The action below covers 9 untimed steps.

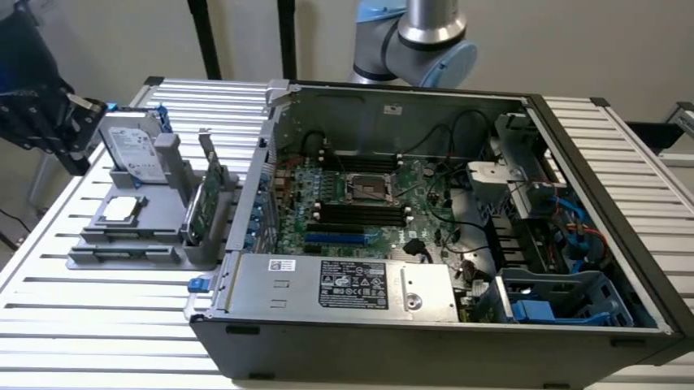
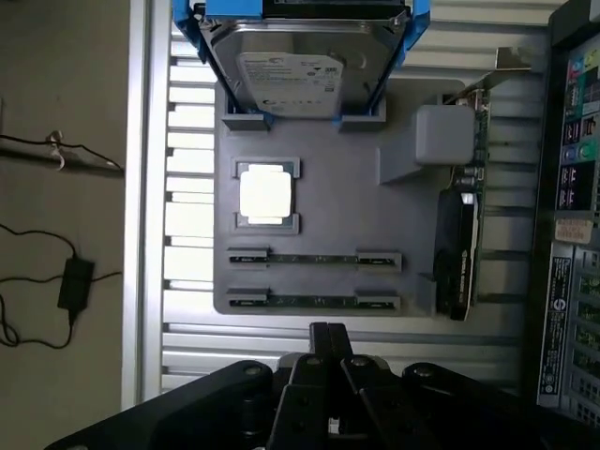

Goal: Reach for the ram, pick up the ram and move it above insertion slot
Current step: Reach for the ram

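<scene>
Two ram sticks stand on edge in the grey holder, thin green boards between grey end clips. My gripper hangs high above the holder's edge nearest the ram, fingers pressed together with nothing between them. In the exterior view the gripper is at the far left, above and beside the holder. The motherboard's black insertion slots lie inside the open computer case.
The holder also carries a silver hard drive in a blue bracket, a processor chip and an upright expansion card. The case wall stands right beside the holder. A cable and power brick lie on the floor past the table edge.
</scene>
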Each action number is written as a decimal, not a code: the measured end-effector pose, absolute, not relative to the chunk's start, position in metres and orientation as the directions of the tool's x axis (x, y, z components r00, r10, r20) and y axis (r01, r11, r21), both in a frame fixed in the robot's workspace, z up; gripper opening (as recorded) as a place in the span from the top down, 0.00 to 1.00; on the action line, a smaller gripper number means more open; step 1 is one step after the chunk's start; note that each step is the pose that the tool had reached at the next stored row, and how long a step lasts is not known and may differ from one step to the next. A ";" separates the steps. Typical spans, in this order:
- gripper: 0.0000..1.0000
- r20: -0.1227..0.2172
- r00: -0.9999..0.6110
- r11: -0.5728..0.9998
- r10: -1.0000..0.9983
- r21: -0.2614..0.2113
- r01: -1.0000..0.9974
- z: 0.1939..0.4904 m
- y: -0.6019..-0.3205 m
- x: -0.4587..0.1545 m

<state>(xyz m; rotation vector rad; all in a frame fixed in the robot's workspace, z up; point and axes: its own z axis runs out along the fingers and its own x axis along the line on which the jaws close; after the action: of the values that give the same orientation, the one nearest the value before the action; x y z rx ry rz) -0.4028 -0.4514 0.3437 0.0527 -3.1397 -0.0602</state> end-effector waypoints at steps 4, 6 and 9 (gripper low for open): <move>0.89 0.000 -0.999 0.998 -0.040 0.039 -0.040 0.343 -0.456 -0.401; 0.89 0.000 -0.999 0.998 -0.043 0.038 -0.043 0.343 -0.457 -0.398; 0.89 0.000 -0.999 0.998 -0.046 0.039 -0.045 0.343 -0.459 -0.394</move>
<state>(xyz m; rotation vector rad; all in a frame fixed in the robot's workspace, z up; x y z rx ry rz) -0.3937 -0.4588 0.3426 0.0714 -3.1389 -0.0608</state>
